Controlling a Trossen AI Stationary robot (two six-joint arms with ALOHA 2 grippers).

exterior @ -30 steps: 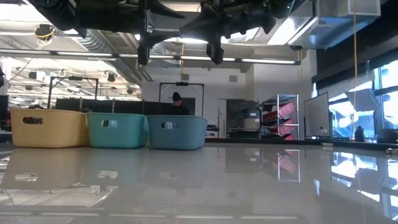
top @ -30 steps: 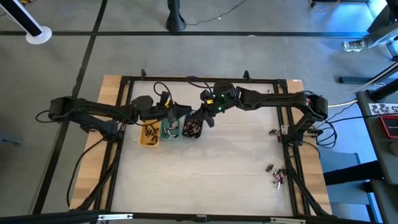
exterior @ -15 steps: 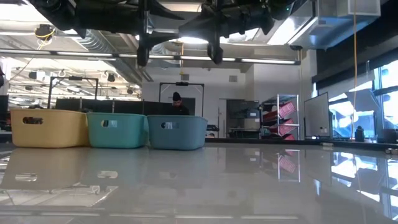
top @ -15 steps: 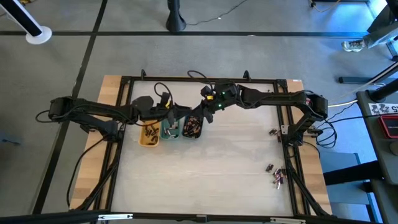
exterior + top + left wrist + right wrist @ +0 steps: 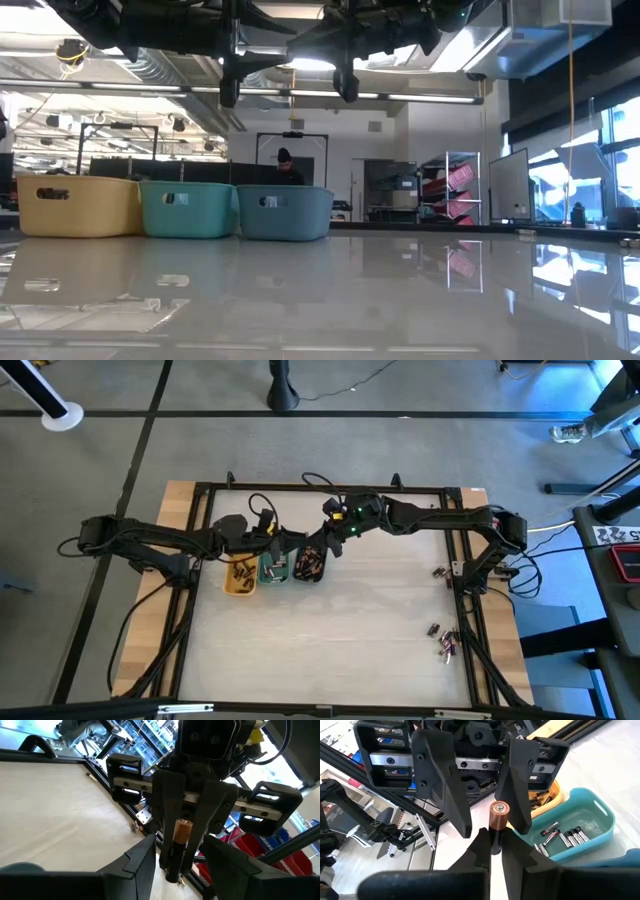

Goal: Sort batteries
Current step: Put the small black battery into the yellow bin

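The right tool (image 5: 496, 851) is clamped on a black cylindrical battery with a copper-toned cap (image 5: 498, 817), which stands upright between its dark fingers, copper end pointing up. Directly facing it, the left tool (image 5: 485, 795) has its two dark fingers spread apart, one on each side of the held battery and not touching it. In the left wrist view the same battery (image 5: 179, 847) shows just past the left tool's own open fingertips (image 5: 145, 855), gripped by the right tool (image 5: 187, 815).

From above, both tools meet over the far side of the pale wooden worktop (image 5: 360, 620), above three small oblong trays set side by side and touching: a yellow plastic tray (image 5: 239, 578), a teal plastic tray (image 5: 273, 570) and a grey-blue plastic tray (image 5: 308, 567). Each tray holds small batteries; those in the teal tray (image 5: 570, 839) lie below the right tool. More loose batteries (image 5: 444, 642) lie well apart from both tools, near the worktop's right edge.
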